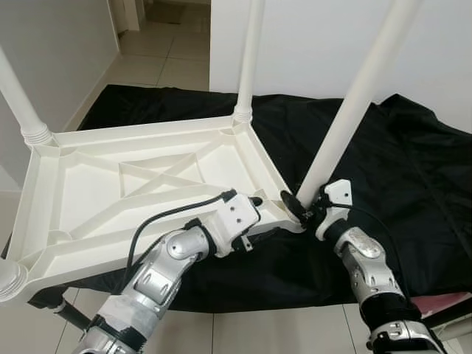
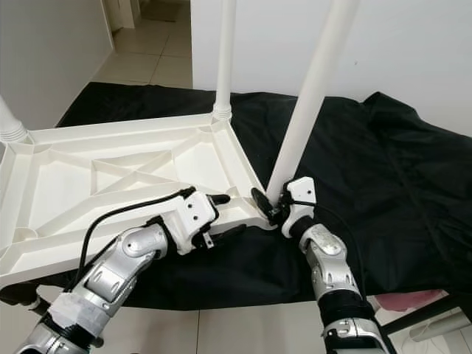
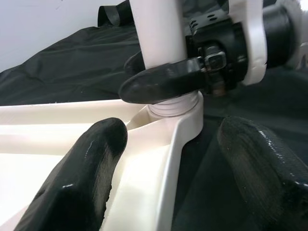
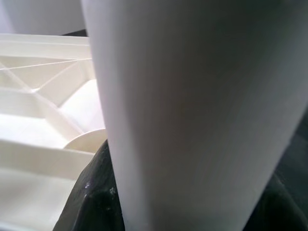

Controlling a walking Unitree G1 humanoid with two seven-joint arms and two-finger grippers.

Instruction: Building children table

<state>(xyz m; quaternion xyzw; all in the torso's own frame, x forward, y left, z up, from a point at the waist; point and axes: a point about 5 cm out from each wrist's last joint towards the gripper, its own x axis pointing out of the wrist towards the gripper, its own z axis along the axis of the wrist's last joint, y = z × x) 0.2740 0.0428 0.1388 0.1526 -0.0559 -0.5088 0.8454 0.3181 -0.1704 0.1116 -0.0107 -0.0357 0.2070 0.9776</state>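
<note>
Surface: black cloth [image 1: 383, 184] over a raised table.
Tabletop [image 1: 110, 199]: upside down on the cloth.
Right gripper [image 1: 304, 209]: clamped on table leg [image 1: 346, 110] at the near corner.
Left gripper [image 3: 168, 159]: fingers apart, straddling the tabletop's rim; left wrist view alone shows this.
</note>
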